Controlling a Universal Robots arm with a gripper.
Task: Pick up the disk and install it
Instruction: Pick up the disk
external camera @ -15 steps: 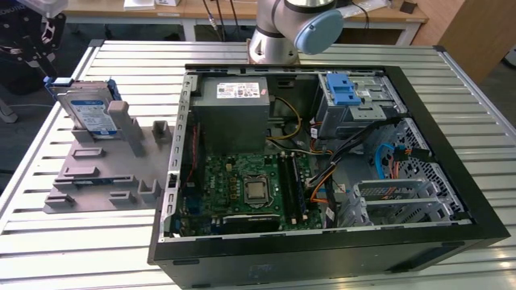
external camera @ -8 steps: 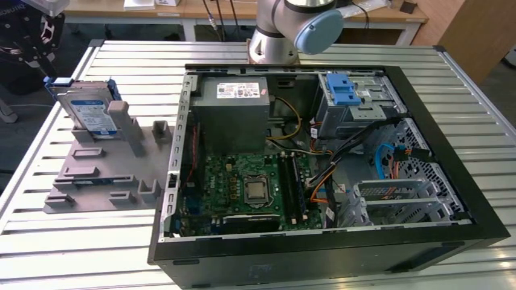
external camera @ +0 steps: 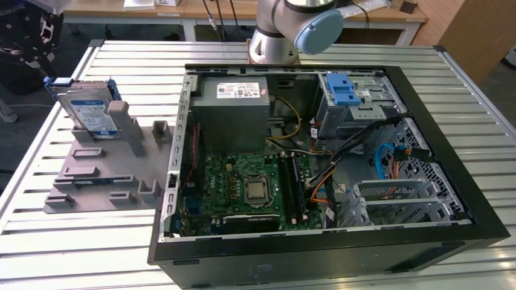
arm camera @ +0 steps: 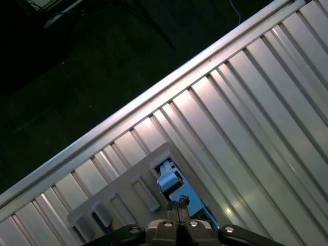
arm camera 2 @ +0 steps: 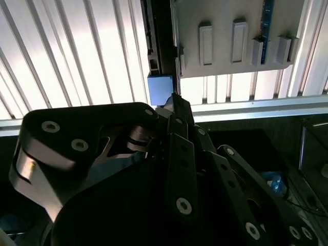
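Here the pincer [arm camera: 178, 206], apparently closed, hovers just above the disk [external camera: 87, 112]

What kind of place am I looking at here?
Most likely a robotics lab bench set up for computer assembly. An open desktop computer case lies on a slatted metal table, the disk stands in a grey holder beside it, and a robot arm rises behind the case.

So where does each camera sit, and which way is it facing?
Exterior view: high up, looking down on the slatted table, open computer case and disk; the arm shows.
First wrist view: on the wrist, looking past the gripper down at the disk.
Second wrist view: also on the wrist, behind the gripper.
Both share the grey fixture.
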